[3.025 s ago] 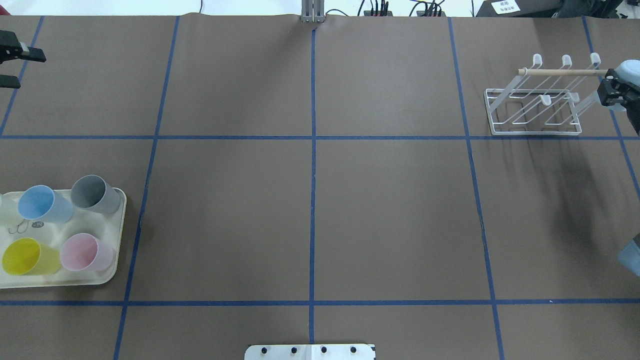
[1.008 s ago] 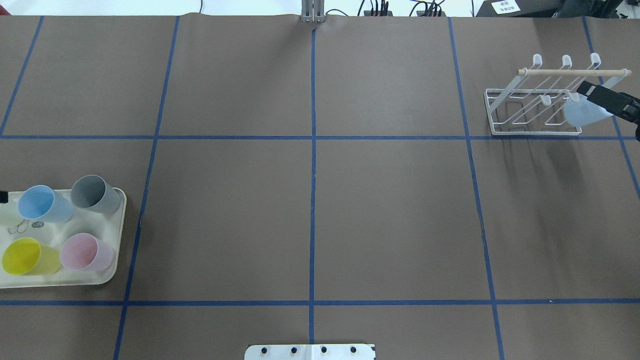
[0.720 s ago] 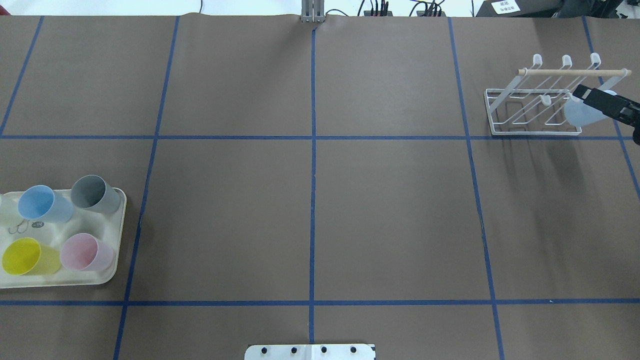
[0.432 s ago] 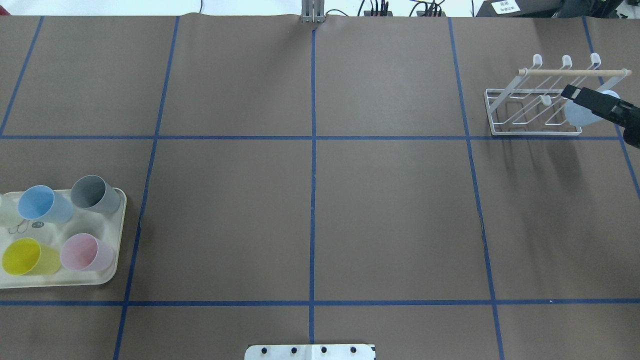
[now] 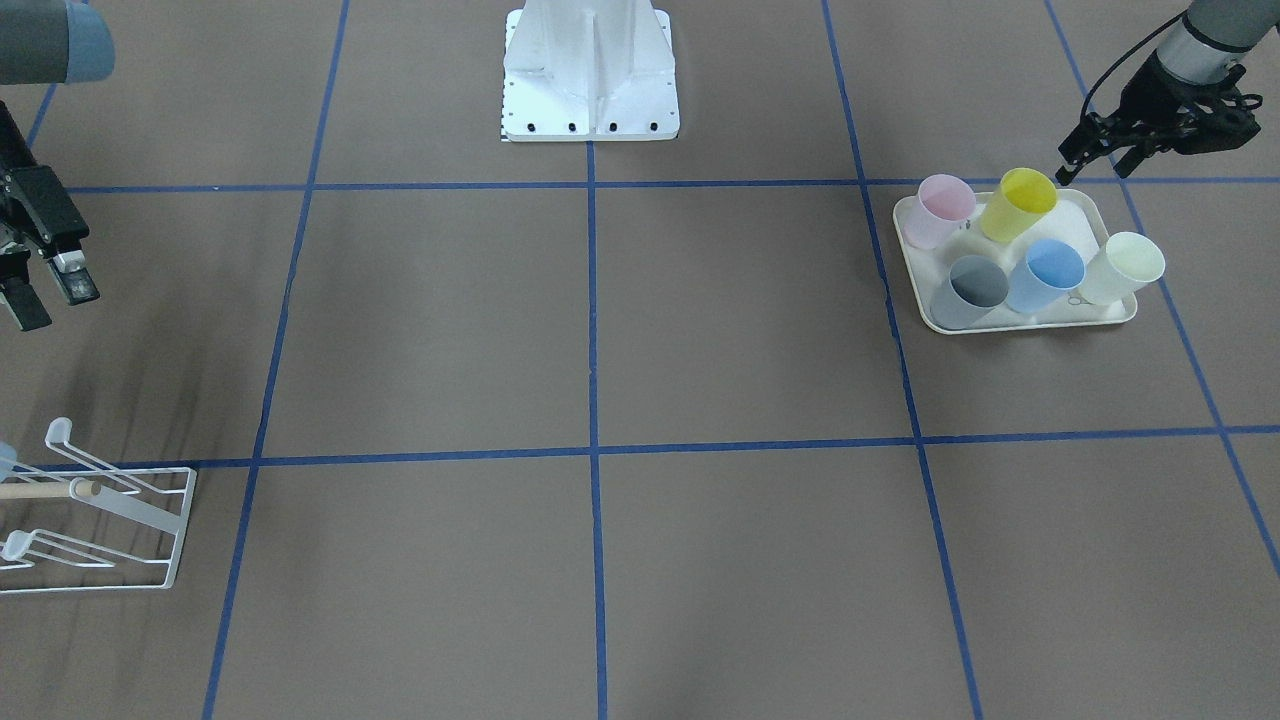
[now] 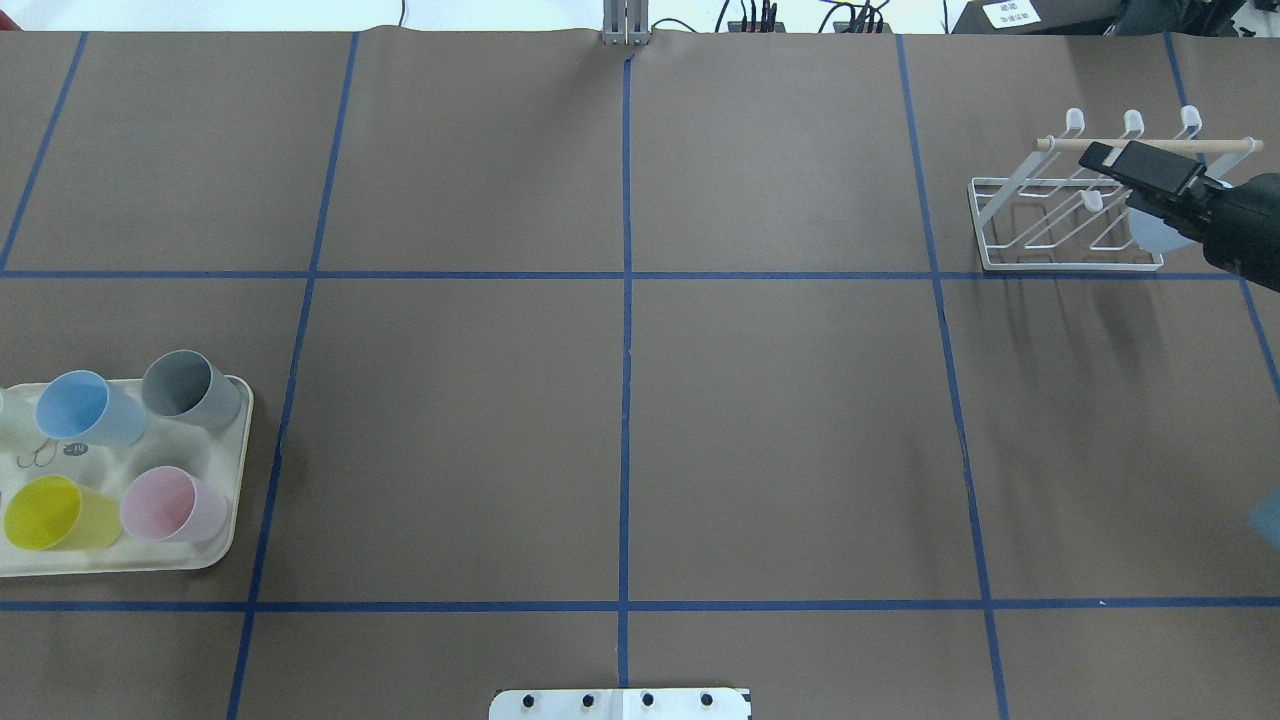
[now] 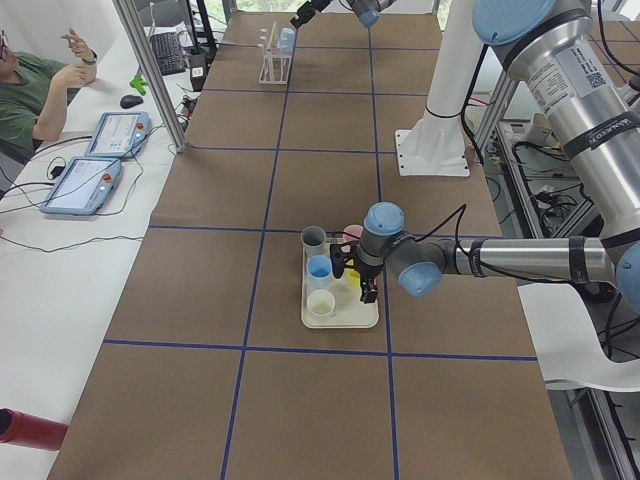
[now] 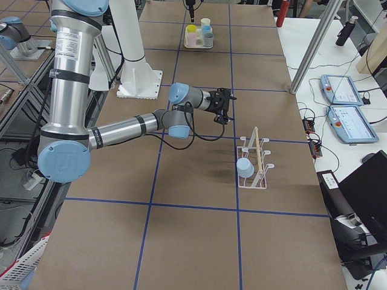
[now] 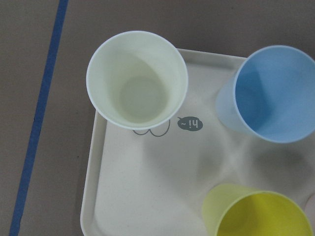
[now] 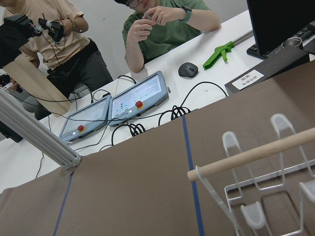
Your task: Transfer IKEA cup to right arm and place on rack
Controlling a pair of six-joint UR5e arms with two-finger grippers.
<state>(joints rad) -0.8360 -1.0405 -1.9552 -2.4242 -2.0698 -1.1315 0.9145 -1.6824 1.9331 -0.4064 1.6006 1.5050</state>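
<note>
The right claw hung spread and empty just above the rack, the cup resting on one of its prongs. A low retreat could clip the rod and shake the cup loose.

Six plastic cups: one pink cup, one yellow cup, one grey cup, one blue cup, one cream cup and one pale blue cup. One cream plastic tray and one white wire rack.
</note>
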